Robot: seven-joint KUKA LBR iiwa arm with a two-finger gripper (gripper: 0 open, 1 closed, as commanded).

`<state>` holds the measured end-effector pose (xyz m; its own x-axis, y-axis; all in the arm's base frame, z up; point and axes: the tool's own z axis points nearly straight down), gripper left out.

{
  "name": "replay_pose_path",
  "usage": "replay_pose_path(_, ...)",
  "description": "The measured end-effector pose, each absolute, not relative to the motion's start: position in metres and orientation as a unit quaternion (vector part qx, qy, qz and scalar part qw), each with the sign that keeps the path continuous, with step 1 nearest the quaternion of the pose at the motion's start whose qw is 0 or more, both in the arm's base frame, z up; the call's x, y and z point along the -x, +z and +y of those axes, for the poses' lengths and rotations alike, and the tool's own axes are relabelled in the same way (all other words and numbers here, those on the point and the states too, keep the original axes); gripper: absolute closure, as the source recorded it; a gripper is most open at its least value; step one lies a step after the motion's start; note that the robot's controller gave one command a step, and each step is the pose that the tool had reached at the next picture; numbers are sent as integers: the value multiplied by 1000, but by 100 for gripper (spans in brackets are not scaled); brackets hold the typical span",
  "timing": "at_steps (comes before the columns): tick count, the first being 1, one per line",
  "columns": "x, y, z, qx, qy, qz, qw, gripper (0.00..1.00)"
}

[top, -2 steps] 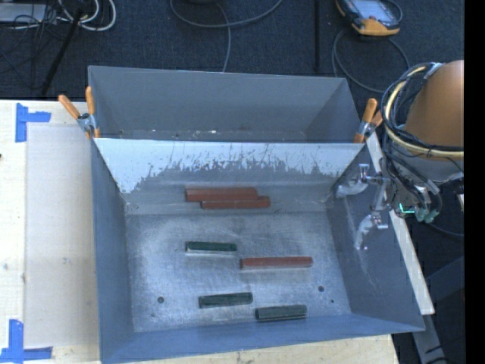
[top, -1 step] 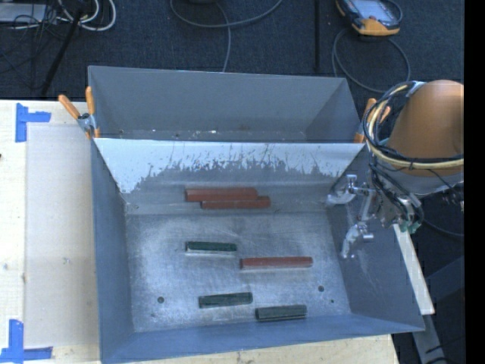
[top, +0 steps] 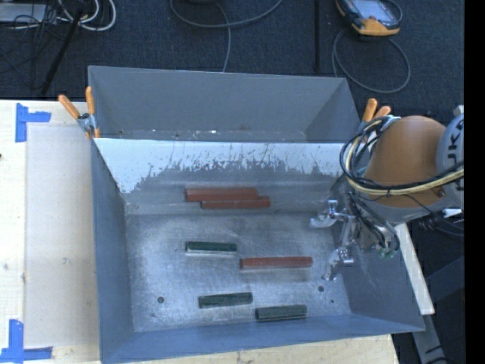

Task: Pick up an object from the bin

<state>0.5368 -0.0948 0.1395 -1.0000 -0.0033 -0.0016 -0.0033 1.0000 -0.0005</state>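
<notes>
Over on the bin's right side, is that your pincer? Has it caught anything?

Yes. From the camera view my pincer (top: 334, 240) hangs low by the right wall of the bin (top: 110, 241), its fingers spread wide with nothing between them. I judge the pick not yet begun: reach, close and lift are all left.

Which piece is closest?

A reddish-brown bar (top: 276, 262) lying flat just left of the pincer, apart from it. Two brown bars (top: 227, 196) lie farther back, one dark green bar (top: 211, 246) sits left, and a pair of dark green bars (top: 225, 299) lies near.

Anything unclear?

My orange wrist cover (top: 405, 158) and cables (top: 364, 146) hide the pincer's mount, and I can't tell whether its tips touch the floor.
</notes>
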Motion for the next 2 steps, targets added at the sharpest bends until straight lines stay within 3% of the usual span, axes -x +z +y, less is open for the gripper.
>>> replay_pose_path(1, -556, 78, -102, 30, -1, 1000, 5, 100)
replay_pose_path(2, -556, 78, -102, 30, -1, 1000, 5, 100)
